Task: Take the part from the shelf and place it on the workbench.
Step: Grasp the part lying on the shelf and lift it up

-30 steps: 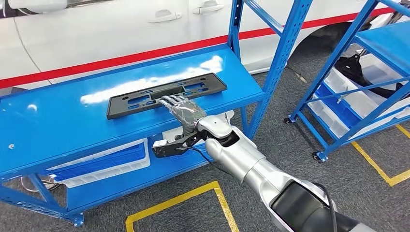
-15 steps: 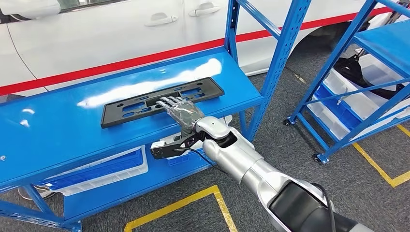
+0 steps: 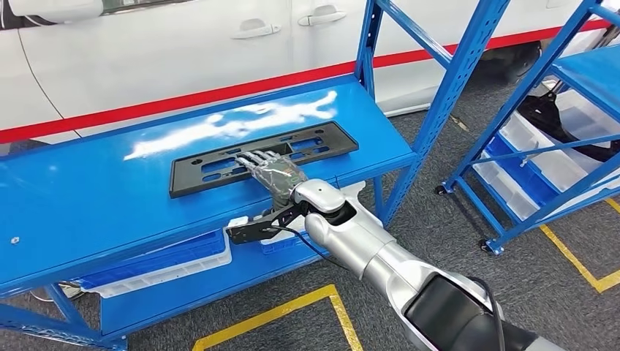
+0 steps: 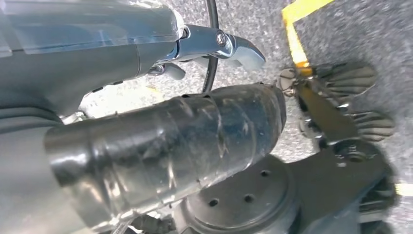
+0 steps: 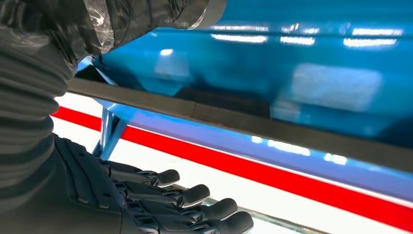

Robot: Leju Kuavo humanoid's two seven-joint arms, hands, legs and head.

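You were at the pick-up: your right hand [image 3: 269, 170] hovered over the part [image 3: 263, 157] near the shelf's [image 3: 88, 197] front edge, fingers [image 3: 252, 158] extended, nothing gripped. The next move called for curling them around the near rim, then lifting.

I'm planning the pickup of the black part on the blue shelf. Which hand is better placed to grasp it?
The right hand: its fingers are already just above the black part on the shelf. The left hand hangs over the floor.

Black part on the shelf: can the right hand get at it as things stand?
Probably yes. The right hand already lies over the part's near edge on the shelf, with nothing between them. The fingers have not closed on it.
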